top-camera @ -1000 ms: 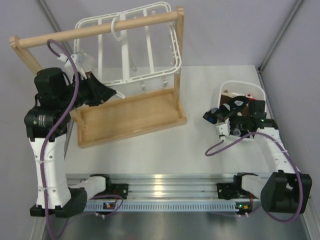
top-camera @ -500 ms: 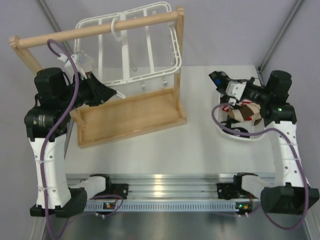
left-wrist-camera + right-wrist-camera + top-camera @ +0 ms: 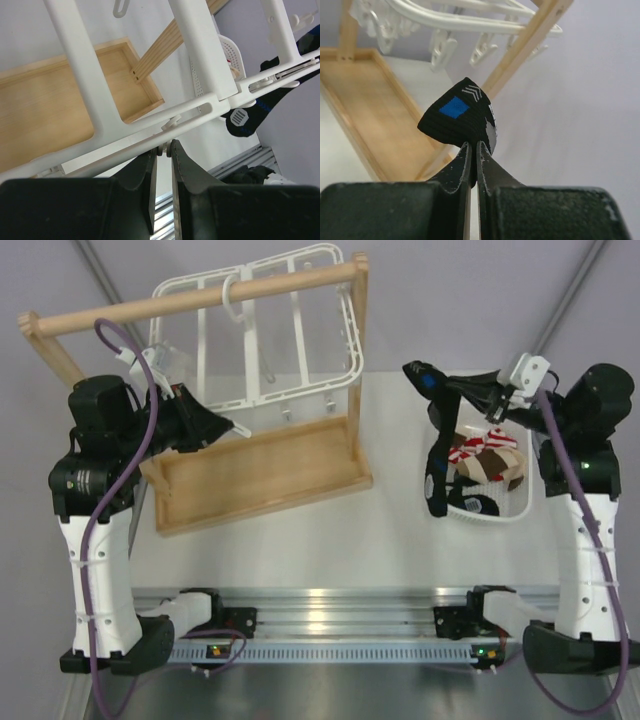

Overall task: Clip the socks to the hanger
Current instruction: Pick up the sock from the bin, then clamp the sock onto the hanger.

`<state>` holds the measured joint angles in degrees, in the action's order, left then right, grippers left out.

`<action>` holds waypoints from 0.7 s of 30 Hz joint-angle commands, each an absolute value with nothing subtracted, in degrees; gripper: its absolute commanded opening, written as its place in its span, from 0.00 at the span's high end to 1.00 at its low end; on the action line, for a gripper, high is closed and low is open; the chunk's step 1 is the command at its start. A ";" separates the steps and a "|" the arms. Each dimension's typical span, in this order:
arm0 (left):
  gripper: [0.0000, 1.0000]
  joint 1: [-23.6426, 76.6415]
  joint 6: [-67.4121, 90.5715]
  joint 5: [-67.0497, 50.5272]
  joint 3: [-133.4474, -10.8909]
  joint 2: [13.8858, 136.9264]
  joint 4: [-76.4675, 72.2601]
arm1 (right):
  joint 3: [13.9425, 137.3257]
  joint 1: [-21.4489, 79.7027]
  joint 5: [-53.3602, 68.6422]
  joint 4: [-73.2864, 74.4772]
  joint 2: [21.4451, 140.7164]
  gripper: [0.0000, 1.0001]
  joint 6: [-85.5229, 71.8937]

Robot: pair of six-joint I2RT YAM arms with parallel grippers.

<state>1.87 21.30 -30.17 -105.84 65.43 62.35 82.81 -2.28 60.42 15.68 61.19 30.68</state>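
The white hanger (image 3: 262,335) hangs by its hook from the wooden rail. My left gripper (image 3: 233,425) is shut on a small white clip (image 3: 164,149) at the hanger's lower left edge. My right gripper (image 3: 447,390) is shut on the black sock with blue and white patches (image 3: 436,455). It holds the sock in the air over the left rim of the white basket (image 3: 492,518), and the sock hangs limp. In the right wrist view the sock's cuff (image 3: 456,120) bunches above my pads, below the hanger's clips (image 3: 442,49). The plain sock cannot be made out.
The wooden stand has a top rail (image 3: 190,300), a right post (image 3: 357,360) and a tray base (image 3: 260,478) under the hanger. The basket holds brown, red and white clothes (image 3: 487,455). The stand's post (image 3: 532,47) is close ahead of the right gripper.
My right gripper has risen out of the basket with the sock, which now hangs full length. The right arm has swung up. The left arm has not moved.
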 commanded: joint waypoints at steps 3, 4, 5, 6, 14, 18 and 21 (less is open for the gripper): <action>0.82 1.49 21.01 -31.29 -106.70 65.48 57.39 | 86.05 2.63 69.25 12.13 63.45 1.00 6.19; 0.82 1.49 20.92 -31.29 -106.61 65.48 57.48 | 85.70 4.72 69.69 11.52 63.72 1.00 3.98; 0.82 1.49 20.83 -31.46 -106.70 65.30 57.48 | 84.56 5.88 69.61 11.08 63.89 1.00 1.78; 0.82 1.49 20.83 -31.64 -106.53 65.30 57.39 | 83.77 7.19 69.44 9.94 63.98 1.00 -4.16; 0.82 1.49 20.48 -33.22 -106.35 65.21 56.87 | 77.87 25.74 63.21 -3.68 67.23 1.00 -22.40; 0.82 1.49 20.57 -33.93 -106.17 65.04 56.78 | 75.94 31.28 60.30 -11.91 71.27 1.00 -34.85; 0.82 1.49 20.22 -33.84 -106.00 64.86 56.95 | 74.09 34.53 58.01 -14.77 73.12 1.00 -40.52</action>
<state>1.80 20.99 -32.51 -105.84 65.36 62.02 74.61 31.88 61.25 -6.02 71.96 -29.95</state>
